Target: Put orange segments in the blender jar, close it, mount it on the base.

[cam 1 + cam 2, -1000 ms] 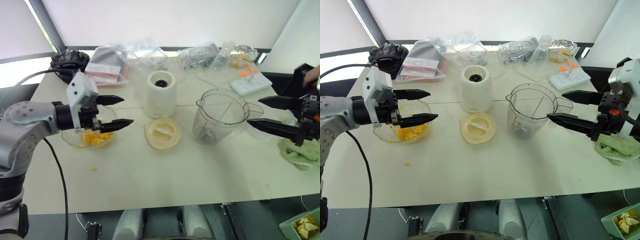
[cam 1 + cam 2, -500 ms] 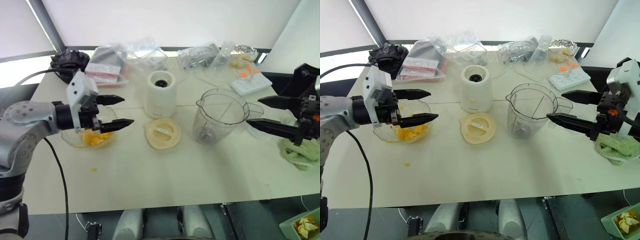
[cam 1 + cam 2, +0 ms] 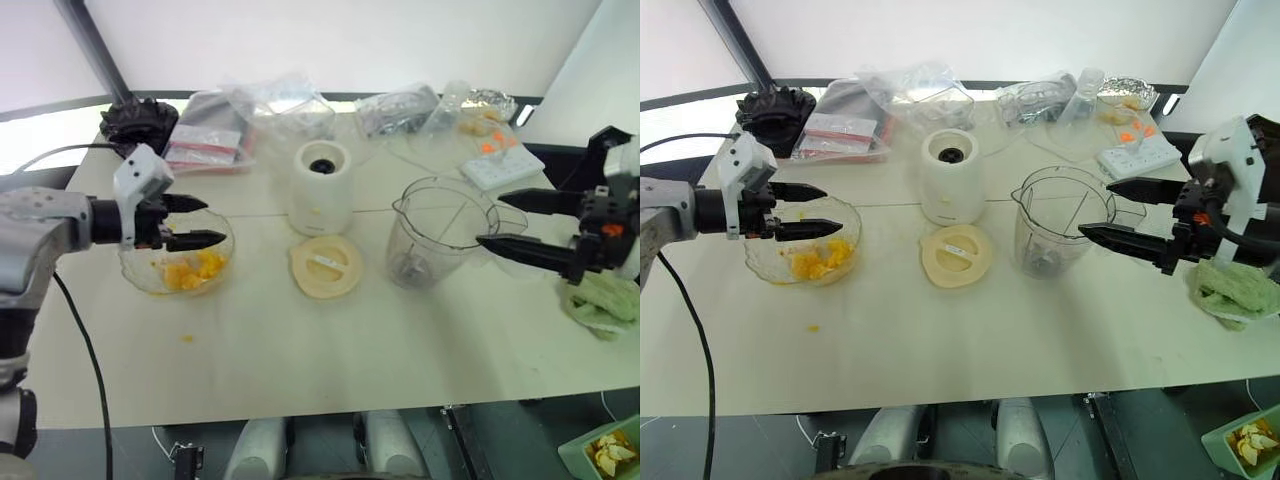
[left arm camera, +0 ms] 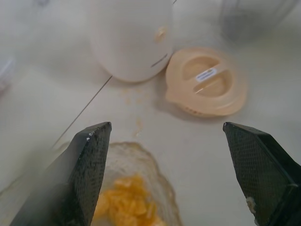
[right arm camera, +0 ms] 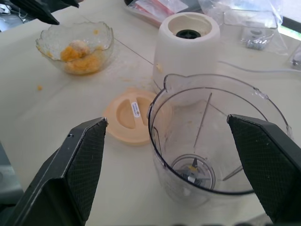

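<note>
— Since a second ago, what has moved?
— Left gripper has swung out to the robot's left and dropped lower; its fingers now hang over the right side of the glass bowl, spread wide apart and holding nothing. Right gripper has barely shifted, its fingers also wide apart and empty, pointing toward the blender jar.
— Where are the orange segments?
— Orange segments lie heaped in the bowl, below the left fingertips.
— And the jar?
— It stands upright on the table, long axis vertical, mouth up, spout toward the base, handle on the right gripper's side, blade visible at the bottom. The base stands upright too, socket up, with the lid flat just in front of it.
</note>
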